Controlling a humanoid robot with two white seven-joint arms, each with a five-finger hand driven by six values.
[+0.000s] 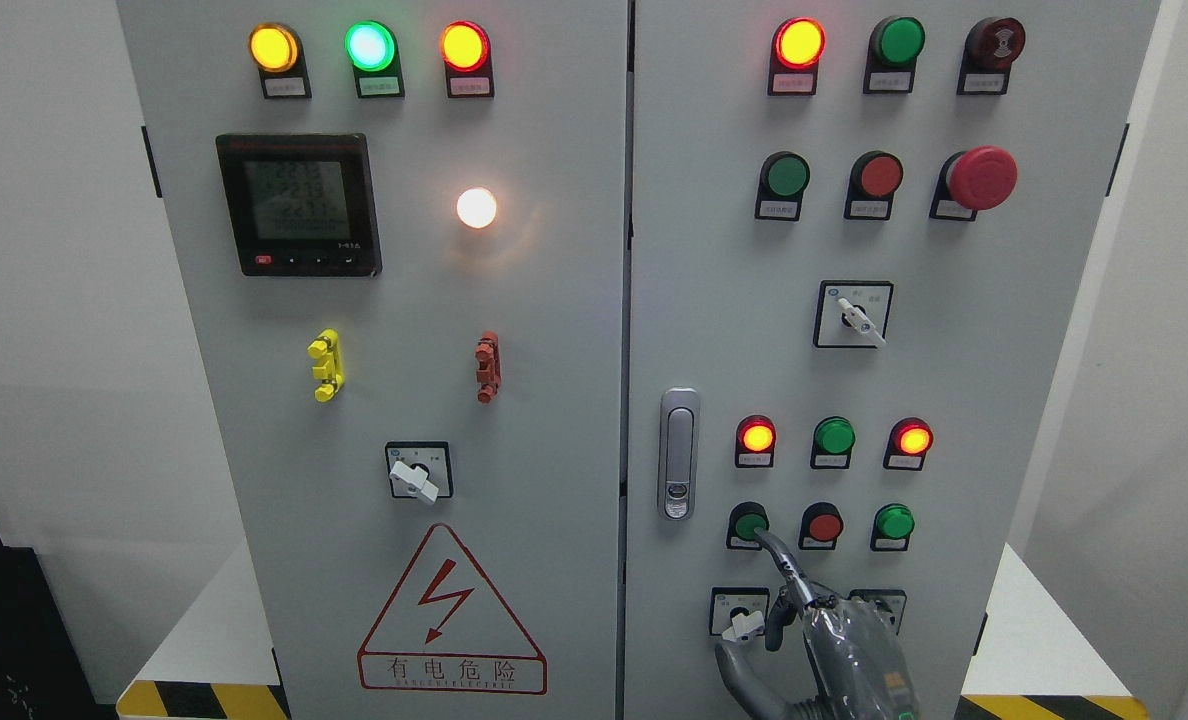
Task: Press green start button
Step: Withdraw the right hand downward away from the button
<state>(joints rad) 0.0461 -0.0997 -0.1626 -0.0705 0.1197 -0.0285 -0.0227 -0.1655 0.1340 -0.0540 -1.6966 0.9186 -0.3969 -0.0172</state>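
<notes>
Since only the head view is on offer, it's easy to read: the right hand [822, 640] comes up from the bottom edge, right of the middle, index finger [776, 556] stretched out with its tip on the green start button [750, 522] — bottom-left of the right door's [954, 330] lowest button row. Other fingers curl back, holding nothing, probably so only one button gets poked. Left hand isn't showing.

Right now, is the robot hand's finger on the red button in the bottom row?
No, the robot hand has its fingertip at the green button, left of the red button.
</notes>
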